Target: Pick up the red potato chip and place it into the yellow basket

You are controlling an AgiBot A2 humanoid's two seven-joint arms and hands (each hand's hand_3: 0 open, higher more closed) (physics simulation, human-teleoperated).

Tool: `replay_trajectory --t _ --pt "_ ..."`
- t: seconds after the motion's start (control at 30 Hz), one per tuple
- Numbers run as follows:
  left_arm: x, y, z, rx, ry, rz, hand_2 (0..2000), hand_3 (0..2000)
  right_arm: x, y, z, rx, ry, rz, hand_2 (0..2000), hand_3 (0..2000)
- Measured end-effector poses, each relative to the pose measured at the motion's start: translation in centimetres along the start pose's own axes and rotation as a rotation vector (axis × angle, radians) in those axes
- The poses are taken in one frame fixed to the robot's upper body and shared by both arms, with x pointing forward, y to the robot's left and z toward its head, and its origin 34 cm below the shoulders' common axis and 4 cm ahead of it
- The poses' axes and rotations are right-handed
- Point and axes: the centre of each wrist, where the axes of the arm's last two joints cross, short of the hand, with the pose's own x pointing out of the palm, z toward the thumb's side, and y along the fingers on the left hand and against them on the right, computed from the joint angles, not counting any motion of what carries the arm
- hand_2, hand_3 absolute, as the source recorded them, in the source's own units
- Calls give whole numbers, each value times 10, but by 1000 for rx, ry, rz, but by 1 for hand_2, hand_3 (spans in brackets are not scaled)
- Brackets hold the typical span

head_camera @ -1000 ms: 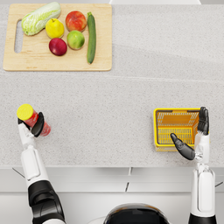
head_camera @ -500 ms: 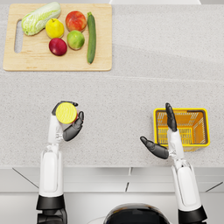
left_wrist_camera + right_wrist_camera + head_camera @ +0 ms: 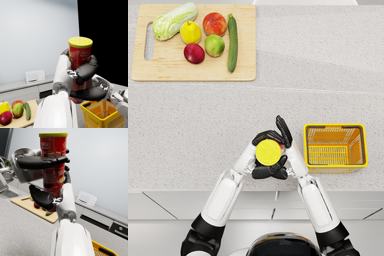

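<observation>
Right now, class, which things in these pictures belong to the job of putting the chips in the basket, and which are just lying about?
Part of the job:
chip can, upright, yellow lid
yellow basket
left hand, holding the can
right hand, still open around the can

Just lying about:
cutting board
cabbage
cucumber
other fruit on the board
microwave

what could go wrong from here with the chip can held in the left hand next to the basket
1. The red chip can is held upright by the left hand alone, with the right hand still open around it; if one lets go before the other grips firmly, the can may slip.
2. The yellow basket looks shallow, so the tall can might tip out if set upright.
3. The basket sits near the counter's front edge; a nudge may push it off.
</observation>
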Motion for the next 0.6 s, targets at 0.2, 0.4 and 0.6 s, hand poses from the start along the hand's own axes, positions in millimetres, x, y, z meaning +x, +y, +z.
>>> replay_trajectory --t 0.2,0.4,0.6 --pt "8 -4 -3 -23 33 -5 2000 2000 -10 -7 -3 5 21 38 2000 653" --pt "8 -12 -1 -36 71 -20 0 1020 -20 -7 -4 -1 56 213 2000 2000" --pt "-12 -32 19 9 112 38 0 0 -38 -15 13 -51 62 182 2000 2000"
